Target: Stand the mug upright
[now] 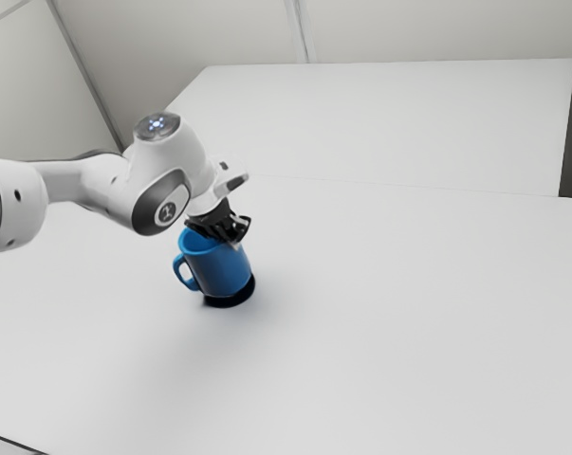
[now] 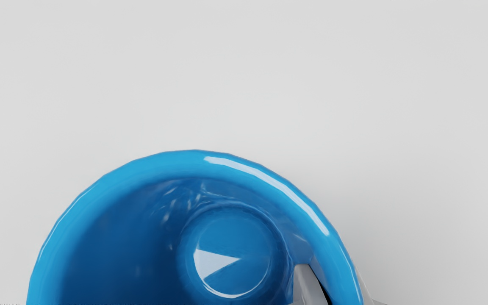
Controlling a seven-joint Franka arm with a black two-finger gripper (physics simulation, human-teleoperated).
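The black two-finger gripper [image 1: 233,237] pinches the wall of a glossy blue, round mug [image 1: 221,271], fingers slightly apart; the mug tilts, mouth upward.

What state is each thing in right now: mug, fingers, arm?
Mug: mouth up, nothing seen inside; whether its base is flat on the table, I can't tell.
Fingers: closed on the mug's wall, one inside, one outside.
Arm: reaching over the mug.
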